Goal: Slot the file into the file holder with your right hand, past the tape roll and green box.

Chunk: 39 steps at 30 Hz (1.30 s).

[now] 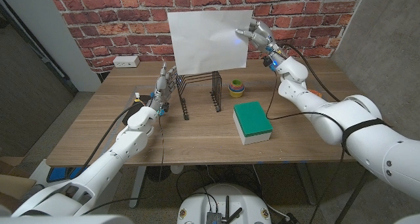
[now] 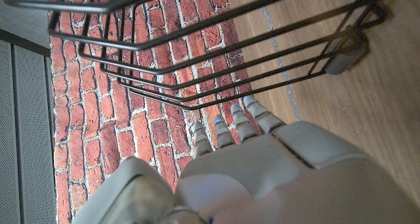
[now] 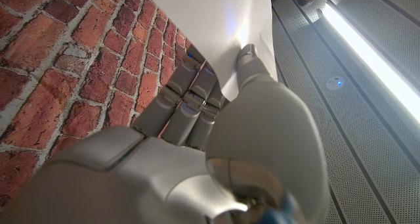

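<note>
My right hand (image 1: 254, 33) pinches one white flat sheet-like file (image 1: 209, 40) by its edge, holding it upright above the single black wire file holder (image 1: 199, 92) on the wooden tabletop (image 1: 98, 132). My left hand (image 1: 164, 83), fingers seemingly loose and holding nothing, stands beside the holder. One green box (image 1: 252, 121) and one small tape roll (image 1: 237, 88) sit nearby.

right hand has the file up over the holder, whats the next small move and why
Probably lower it straight down. The right hand pinches the file at its upper corner, and its bottom edge hangs just above the wire file holder, not yet between the wires.
</note>
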Each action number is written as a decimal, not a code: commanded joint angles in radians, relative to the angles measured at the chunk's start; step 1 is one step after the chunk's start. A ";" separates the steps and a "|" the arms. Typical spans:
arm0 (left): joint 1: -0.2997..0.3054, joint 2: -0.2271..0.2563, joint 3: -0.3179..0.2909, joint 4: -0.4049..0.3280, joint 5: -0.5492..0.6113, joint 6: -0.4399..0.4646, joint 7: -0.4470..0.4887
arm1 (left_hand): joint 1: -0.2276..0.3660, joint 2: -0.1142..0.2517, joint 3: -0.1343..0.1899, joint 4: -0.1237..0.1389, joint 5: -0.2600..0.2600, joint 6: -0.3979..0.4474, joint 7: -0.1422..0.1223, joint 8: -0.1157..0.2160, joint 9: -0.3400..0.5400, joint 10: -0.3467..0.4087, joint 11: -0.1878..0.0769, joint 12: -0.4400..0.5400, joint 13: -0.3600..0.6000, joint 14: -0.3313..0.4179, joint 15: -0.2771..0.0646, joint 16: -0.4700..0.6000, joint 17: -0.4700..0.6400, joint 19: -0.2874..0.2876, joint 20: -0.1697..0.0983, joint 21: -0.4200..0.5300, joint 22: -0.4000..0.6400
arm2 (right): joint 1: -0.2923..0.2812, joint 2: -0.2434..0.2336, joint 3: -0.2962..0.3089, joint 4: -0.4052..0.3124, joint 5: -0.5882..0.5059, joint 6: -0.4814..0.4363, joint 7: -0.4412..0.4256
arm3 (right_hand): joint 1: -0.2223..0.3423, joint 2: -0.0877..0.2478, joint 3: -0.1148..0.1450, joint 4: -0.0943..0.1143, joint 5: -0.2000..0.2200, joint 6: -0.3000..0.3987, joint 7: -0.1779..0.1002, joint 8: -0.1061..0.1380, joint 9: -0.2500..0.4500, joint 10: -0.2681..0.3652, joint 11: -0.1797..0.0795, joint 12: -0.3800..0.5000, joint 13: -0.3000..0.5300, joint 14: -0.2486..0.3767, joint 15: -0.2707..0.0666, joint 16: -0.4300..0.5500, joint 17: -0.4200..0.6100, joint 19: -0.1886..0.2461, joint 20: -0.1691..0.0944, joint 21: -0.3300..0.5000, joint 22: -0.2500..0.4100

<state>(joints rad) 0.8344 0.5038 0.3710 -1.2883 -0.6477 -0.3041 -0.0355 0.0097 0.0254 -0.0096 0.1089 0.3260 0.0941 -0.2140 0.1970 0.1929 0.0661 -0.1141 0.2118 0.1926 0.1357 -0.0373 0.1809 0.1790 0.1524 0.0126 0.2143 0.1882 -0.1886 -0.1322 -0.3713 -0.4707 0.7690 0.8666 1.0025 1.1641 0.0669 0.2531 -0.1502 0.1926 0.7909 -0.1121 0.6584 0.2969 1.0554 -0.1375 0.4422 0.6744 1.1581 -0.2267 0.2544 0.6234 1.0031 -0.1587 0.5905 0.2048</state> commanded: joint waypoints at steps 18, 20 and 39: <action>-0.001 0.000 0.000 0.001 0.000 0.000 -0.001 | -0.002 0.006 0.004 0.004 0.010 0.003 -0.005 0.002 0.004 0.000 -0.007 0.002 0.005 0.008 -0.003 0.006 0.002 0.004 0.001 0.001 0.004 | 0.069 0.048 0.055 0.120 -0.112 -0.085 -0.055 | 0.003 0.009 -0.002 0.001 0.006 0.007 -0.014 0.007 -0.001 0.076 -0.072 -0.005 0.009 -0.017 -0.009 -0.009 0.010 -0.027 -0.049 0.015 -0.002; -0.001 0.000 0.000 0.001 0.000 0.000 -0.001 | -0.002 0.006 0.004 0.004 0.010 0.003 -0.005 0.002 0.004 -0.001 -0.007 0.002 0.005 0.007 -0.003 0.006 0.002 0.005 0.002 0.001 0.004 | 0.075 0.050 0.058 0.120 -0.119 -0.087 -0.058 | 0.002 0.010 -0.002 0.002 0.006 0.005 -0.015 0.006 -0.001 0.076 -0.072 -0.006 0.010 -0.016 -0.008 -0.009 0.011 -0.028 -0.049 0.016 -0.002; -0.001 0.000 0.000 0.001 0.000 0.000 0.000 | -0.002 0.006 0.005 0.004 0.010 0.002 -0.005 0.002 0.004 0.000 -0.008 0.002 0.005 0.008 -0.005 0.006 0.002 0.004 0.001 0.001 0.004 | 0.087 0.068 0.077 0.124 -0.173 -0.151 -0.084 | -0.003 0.011 -0.005 0.004 0.006 0.005 -0.007 0.006 -0.003 0.076 -0.072 -0.010 0.015 -0.021 -0.008 -0.012 0.015 -0.035 -0.048 0.025 -0.003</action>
<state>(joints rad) 0.8339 0.5035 0.3710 -1.2873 -0.6478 -0.3036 -0.0359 0.0097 0.0254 -0.0095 0.1089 0.3260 0.0941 -0.2140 0.1970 0.1929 0.0661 -0.1141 0.2118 0.1926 0.1357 -0.0373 0.1809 0.1790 0.1524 0.0126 0.2143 0.1882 -0.1074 -0.0741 -0.3073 -0.3505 0.6229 0.7471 0.9279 1.1647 0.0678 0.2525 -0.1507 0.1922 0.7927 -0.1247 0.6576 0.2921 1.0554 -0.1376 0.4333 0.6840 1.1456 -0.2250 0.2437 0.6367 0.9731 -0.1465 0.6101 0.2000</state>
